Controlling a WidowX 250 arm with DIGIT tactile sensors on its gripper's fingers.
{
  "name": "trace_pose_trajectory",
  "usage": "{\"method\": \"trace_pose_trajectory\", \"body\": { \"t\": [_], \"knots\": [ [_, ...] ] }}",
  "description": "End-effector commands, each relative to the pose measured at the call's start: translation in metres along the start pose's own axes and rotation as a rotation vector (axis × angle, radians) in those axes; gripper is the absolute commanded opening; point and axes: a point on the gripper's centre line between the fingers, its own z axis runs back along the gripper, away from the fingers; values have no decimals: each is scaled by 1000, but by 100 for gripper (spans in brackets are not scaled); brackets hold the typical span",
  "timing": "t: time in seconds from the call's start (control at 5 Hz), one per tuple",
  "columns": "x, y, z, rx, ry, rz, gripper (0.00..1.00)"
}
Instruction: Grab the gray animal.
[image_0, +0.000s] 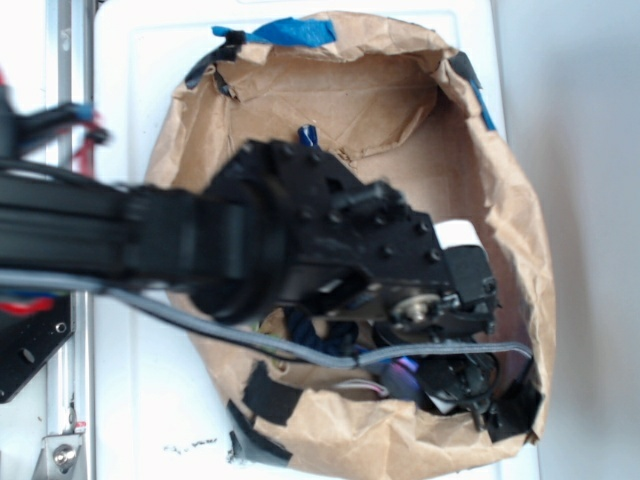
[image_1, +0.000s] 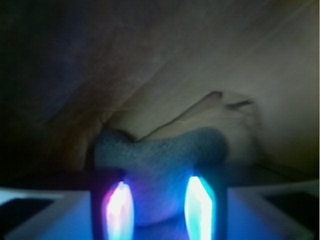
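Note:
In the wrist view the gray animal (image_1: 160, 150), a dark slate-gray plush with rounded flaps spreading left and right, fills the space between my two glowing fingers (image_1: 118, 210). My gripper (image_1: 159, 210) is shut on its lower body, both pads pressing its sides. Behind it lies the crumpled brown paper floor. In the exterior view my gripper (image_0: 455, 385) is down inside the paper bag at its lower right, and my black arm hides the gray animal there.
The brown paper bag (image_0: 515, 210) lies open on a white table, its rim held by black and blue tape (image_0: 290, 30). A navy twisted rope (image_0: 308, 325) shows beneath my arm. A gray cable (image_0: 300, 348) loops across the bag's lower part.

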Motion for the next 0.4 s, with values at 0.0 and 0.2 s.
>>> {"method": "trace_pose_trajectory", "body": {
  "t": [0.0,0.2],
  "knots": [
    [25,35,85,-60,-173,48,0],
    [19,36,91,-80,-154,44,0]
  ]
}}
